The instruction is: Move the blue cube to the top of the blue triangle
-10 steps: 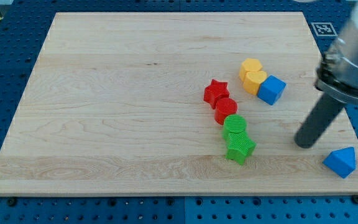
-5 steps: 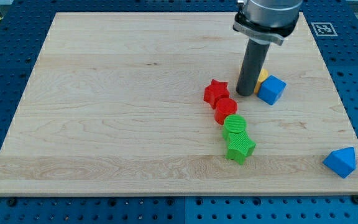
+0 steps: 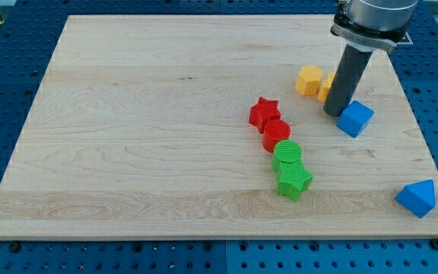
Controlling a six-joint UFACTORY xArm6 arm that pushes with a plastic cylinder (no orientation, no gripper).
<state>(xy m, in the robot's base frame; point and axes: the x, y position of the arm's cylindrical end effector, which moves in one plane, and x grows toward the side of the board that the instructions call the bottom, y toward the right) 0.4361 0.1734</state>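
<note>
The blue cube (image 3: 355, 119) lies on the wooden board (image 3: 143, 129) at the view's right. My tip (image 3: 333, 113) stands just left of the cube and a little above it, touching or nearly touching its upper left side. The blue triangle (image 3: 417, 198) lies at the board's lower right corner, well below and to the right of the cube.
A yellow block (image 3: 308, 80) lies left of the rod, and a second yellow block (image 3: 326, 87) is partly hidden behind the rod. A red star (image 3: 265, 113), a red round block (image 3: 277, 135), a green round block (image 3: 287, 154) and a green star (image 3: 293, 182) form a line at mid-board.
My tip moved from the lower right up to the yellow blocks, then right. The blue cube slid down and right. The yellow blocks shifted upward and apart.
</note>
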